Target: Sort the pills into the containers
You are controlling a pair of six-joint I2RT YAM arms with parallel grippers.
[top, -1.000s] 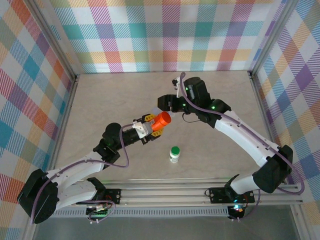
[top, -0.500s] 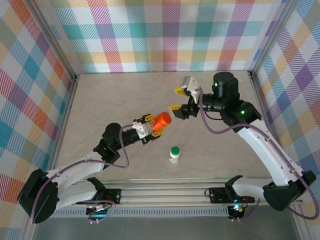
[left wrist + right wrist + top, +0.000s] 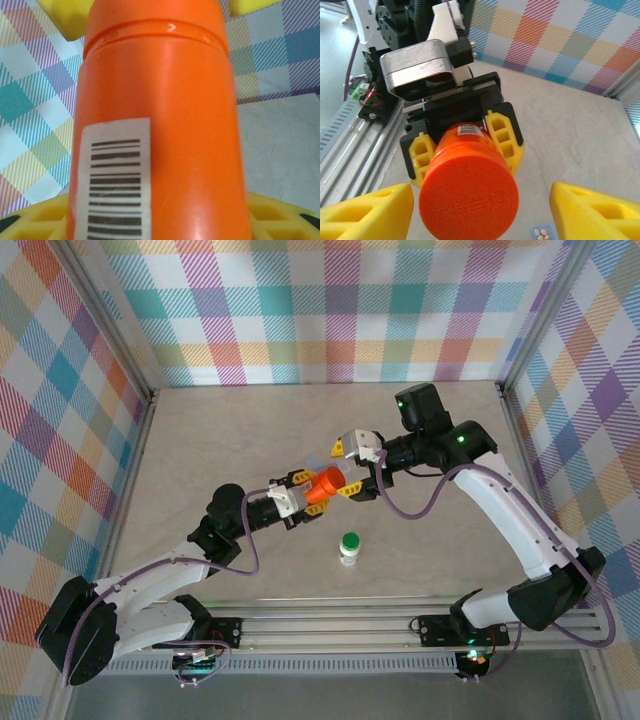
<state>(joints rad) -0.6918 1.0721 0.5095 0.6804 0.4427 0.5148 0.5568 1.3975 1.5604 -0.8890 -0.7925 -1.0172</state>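
Left jaws clamp the orange bottle [image 3: 323, 483] over the bench [image 3: 220, 440]. Right jaws stand apart either side of its cap [image 3: 468, 197], reaching in from 2 o'clock. Tiny pale pills [image 3: 543, 233] lie on the bench at the cap's 5 o'clock.

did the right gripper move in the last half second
Yes. In the top view the right gripper has come nearer the standing green-capped bottle, its jaws now open around the cap of the orange bottle in the left gripper.

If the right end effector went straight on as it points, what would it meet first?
Likely the orange bottle's cap, centred between the right end effector's open fingers; the left end effector holds that bottle.
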